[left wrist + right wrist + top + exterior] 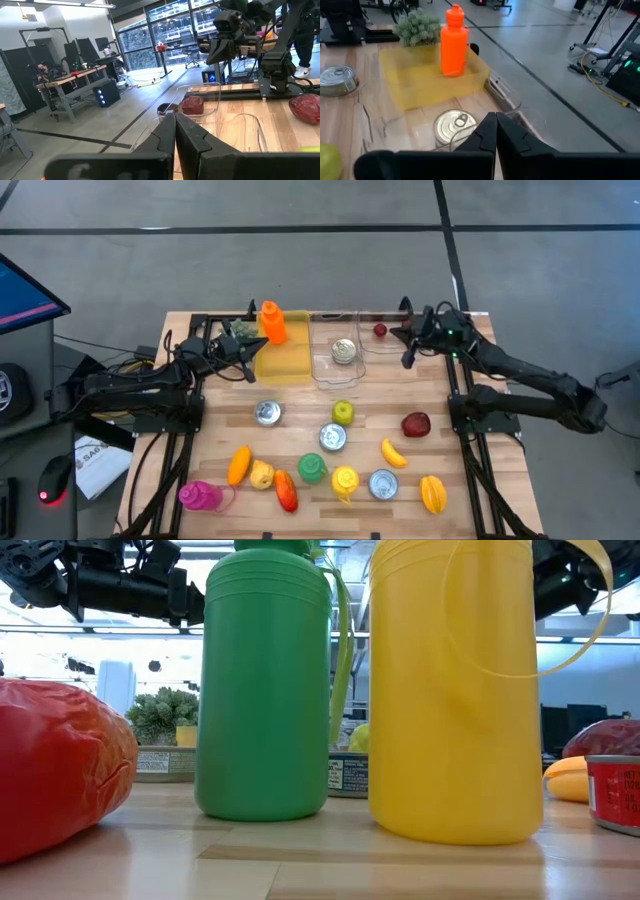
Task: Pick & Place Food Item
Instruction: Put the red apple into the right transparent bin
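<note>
Waiting step: both arms are hovering near the table's far edge, neither carrying anything, so no food item is picked yet.
Left gripper (243, 352): fingers are pressing together, empty, hanging beside the yellow bin (283, 358) that is holding the orange bottle (271, 322).
Right gripper (409, 338): fingers are likewise meeting, empty, hanging by the clear bins (335, 366) (one is holding a tin can (343, 350), another a small red fruit (380, 330)).
Task's things: food items are lying mid-table and toward the near edge, among them a green apple (343, 412), a banana (393, 452) and a red pepper (286, 491), all well apart from both sets of fingers.
Next move, as a judgement: one gripper is needing to open, travel toward a chosen item and descend over it.
</note>
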